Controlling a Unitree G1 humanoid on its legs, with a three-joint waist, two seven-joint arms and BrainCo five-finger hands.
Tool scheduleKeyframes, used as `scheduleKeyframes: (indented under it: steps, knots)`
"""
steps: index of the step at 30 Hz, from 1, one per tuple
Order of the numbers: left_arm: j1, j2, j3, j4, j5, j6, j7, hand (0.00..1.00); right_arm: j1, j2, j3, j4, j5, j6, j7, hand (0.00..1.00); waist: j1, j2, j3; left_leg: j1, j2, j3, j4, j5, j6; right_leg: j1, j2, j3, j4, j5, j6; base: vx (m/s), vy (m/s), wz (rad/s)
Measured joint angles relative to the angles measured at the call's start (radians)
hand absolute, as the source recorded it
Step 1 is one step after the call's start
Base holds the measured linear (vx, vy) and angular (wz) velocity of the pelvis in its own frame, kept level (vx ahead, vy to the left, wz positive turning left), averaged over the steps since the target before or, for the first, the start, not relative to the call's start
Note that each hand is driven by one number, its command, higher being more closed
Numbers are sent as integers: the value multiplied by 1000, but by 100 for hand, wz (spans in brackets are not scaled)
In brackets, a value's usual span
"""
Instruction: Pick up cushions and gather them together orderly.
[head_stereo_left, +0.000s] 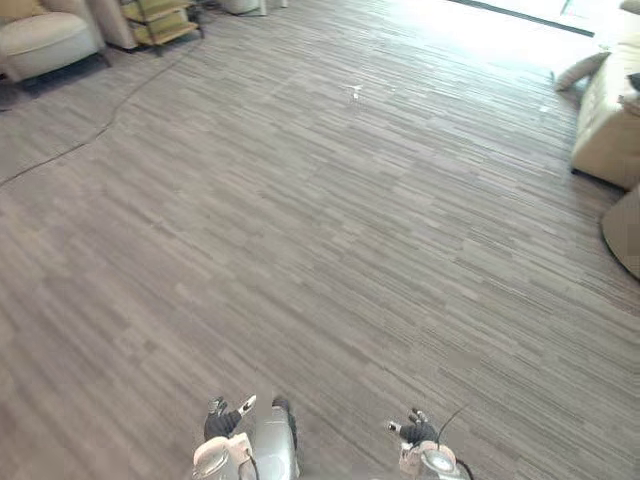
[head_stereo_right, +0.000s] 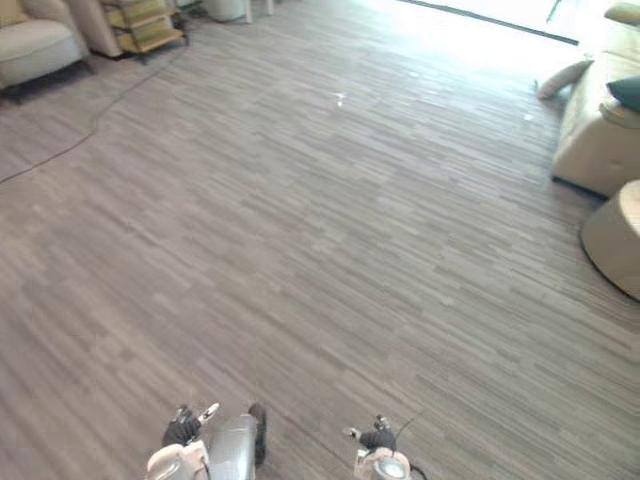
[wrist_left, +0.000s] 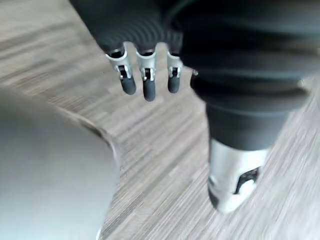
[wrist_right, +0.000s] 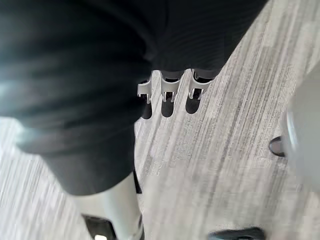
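Observation:
A pale beige cushion (head_stereo_left: 580, 70) lies on the floor at the far right, leaning against the end of the sofa. A dark cushion (head_stereo_right: 625, 92) rests on the sofa seat. Nearer on the right sits a round beige cushion or pouf (head_stereo_right: 612, 238), cut by the view's edge. My left hand (wrist_left: 148, 82) hangs low over the wood-pattern floor with straight fingers and holds nothing. My right hand (wrist_right: 167, 97) hangs the same way, relaxed and empty. Both hands, left (head_stereo_left: 222, 425) and right (head_stereo_left: 415, 433), are at the bottom of the eye views, far from every cushion.
A beige sofa (head_stereo_left: 610, 120) stands at the right edge. A beige armchair (head_stereo_left: 45, 40) and a small shelf unit (head_stereo_left: 160, 20) stand at the far left. A thin cable (head_stereo_left: 90, 135) runs across the floor near them. Wide floor stretches between me and the cushions.

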Motion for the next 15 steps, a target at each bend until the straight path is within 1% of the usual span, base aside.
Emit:
scheduleKeyframes:
  steps: [1, 2, 3, 4, 5, 6, 7, 8, 9, 10, 11, 12, 13, 14, 15]
  knots:
    - [-17, 18, -26, 33, 2, 10, 1, 0, -2, -9, 1, -4, -5, -4, 2, 0, -16, -1, 6, 74, -22, 4, -12, -37, 24, -94, -41, -25, 252, 55, 57, 580, 254, -33]
    - [-17, 20, -35, 39, 4, 13, 1, 0, -4, -9, 1, -9, -5, -6, 2, 0, -23, 2, 8, 106, -23, 4, -17, -53, 30, -114, -49, -41, 314, 53, 53, 645, 241, -29]
    - [-17, 17, -57, 52, 15, 15, 1, 0, -5, -7, 2, -42, -7, -12, 6, 0, -45, 27, 20, 227, -20, 15, -65, -96, 31, -173, -80, -133, 419, 30, 12, 510, 151, -22]
    - [-17, 15, -60, 52, 15, 16, 1, 0, -5, -7, 3, -43, -7, -13, 8, 0, -46, 29, 18, 255, -18, 23, -87, -105, 30, -193, -88, -158, 424, 24, 1, 486, 120, -43]
    - [-22, 12, -73, 52, 18, 17, 1, 0, -12, -7, 4, -45, -8, -16, 10, 0, -45, 36, 17, 327, -8, 40, -149, -129, 10, -271, -101, -243, 390, 4, -31, 380, 74, -40]
    - [-24, 12, -74, 55, 21, 18, -1, 0, -22, -8, 3, -42, -8, -15, 11, 0, -47, 35, 20, 366, -5, 54, -184, -129, 10, -310, -105, -287, 336, -9, -52, 575, 78, -43]
    - [-30, 12, -78, 68, 23, 19, -1, 0, -30, -15, 1, -43, -8, -17, 10, 0, -57, 34, 20, 418, -2, 65, -241, -129, 9, -368, -100, -354, 214, -12, -59, 482, 41, -19]
    - [-34, 12, -85, 75, 23, 20, -1, 0, -34, -19, 1, -41, -8, -18, 11, 0, -61, 35, 21, 432, -1, 66, -257, -129, 9, -381, -98, -373, 159, -8, -59, 605, 8, -1]
    - [-48, 11, -106, 92, 24, 21, -3, 0, -44, -36, -1, -40, -8, -16, 11, 0, -71, 40, 25, 478, 2, 69, -305, -128, 8, -414, -82, -408, -27, 32, -58, 529, -46, 17]
    - [-51, 11, -124, 97, 33, 22, -4, 0, -46, -44, -4, -38, -8, -14, 11, 0, -79, 40, 25, 506, -1, 68, -334, -128, 8, -422, -66, -412, -167, 91, -49, 674, -95, 33]
    - [-42, 14, -130, 100, 53, 21, -7, 0, -42, -49, -17, -34, -8, -11, 11, 0, -89, 29, 28, 555, -21, 51, -367, -128, 7, -416, -56, -391, -331, 178, -55, 597, -118, 29]
    - [-41, 14, -127, 101, 64, 21, -7, 0, -41, -50, -24, -30, -8, -10, 11, 0, -91, 23, 28, 584, -30, 46, -371, -128, 7, -417, -54, -364, -337, 235, -90, 522, -129, 26]
    - [-40, 6, -117, 106, 82, 21, -6, 0, -39, -62, -34, -28, -11, -4, 11, 0, -101, 38, 23, 615, -19, 32, -349, -122, -2, -413, -47, -338, -276, 298, -148, 694, -209, 14]
    - [-35, -10, -111, 106, 89, 21, -6, 0, -39, -74, -38, -29, -28, -2, 13, 0, -104, 66, 23, 596, 18, 6, -233, -105, -31, -407, -34, -347, -196, 223, -157, 692, -219, 8]
    - [-35, -15, -111, 106, 94, 20, -6, 0, -39, -80, -38, -34, -30, -2, 13, 0, -104, 78, 28, 563, 38, -10, -134, -90, -56, -393, -28, -352, -178, 192, -160, 813, -262, -5]
